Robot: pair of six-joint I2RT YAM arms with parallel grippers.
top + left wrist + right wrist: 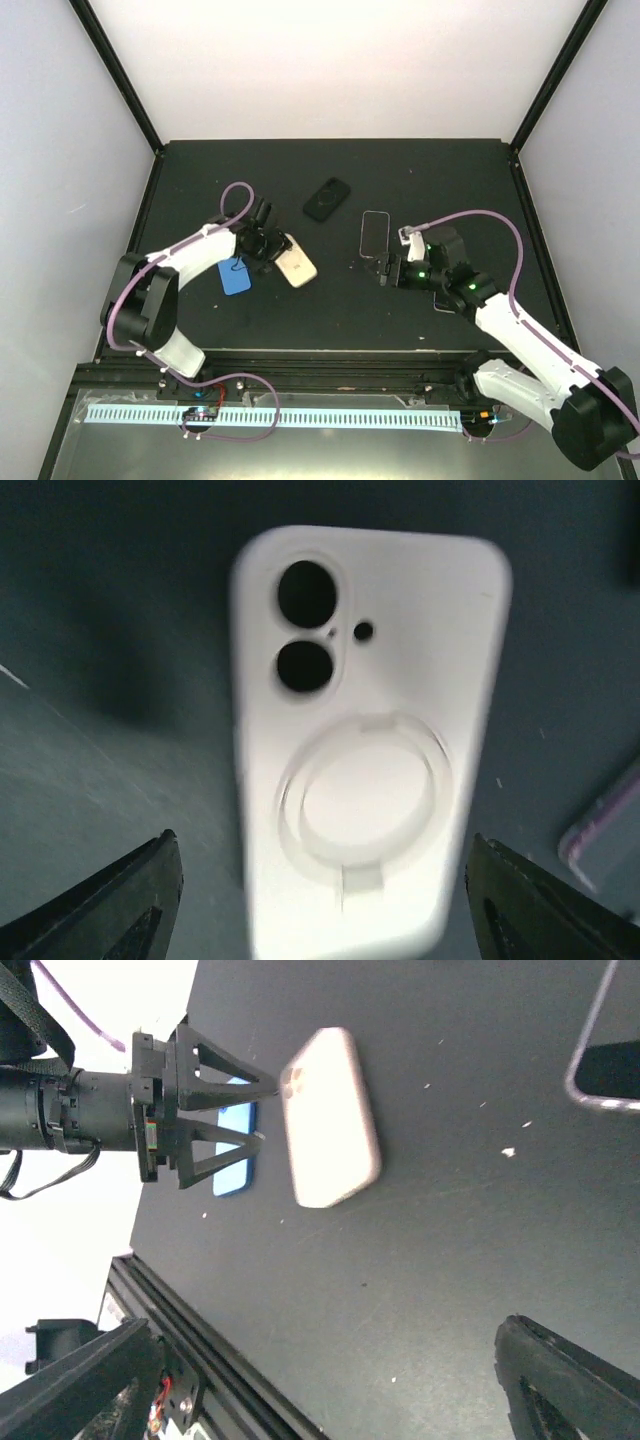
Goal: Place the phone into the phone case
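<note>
Top external view: a black tabletop (200, 330) carries 2 arms, the left arm (185, 258) reaching in from the left and the right arm (520, 340) from the right.

The left gripper (262, 240) stands at the upper left end of a white phone case (296, 260), which lies flat on the tabletop left of the middle. In the left wrist view its fingers are spread wide. The case's near end lies between them, with a dark gap on each side, so it is not clamped. This view shows the case's back, with 2 round camera holes and a ring.

The right gripper (383, 270) is also wide, with nothing between its fingers. It is right of the middle and well apart from the white case.

A clear case (373, 235) lies just behind the right gripper. A black phone (327, 198), or maybe a black case, I cannot tell which, lies farther back near the middle. A blue flat piece (236, 276) lies under the left gripper.
</note>
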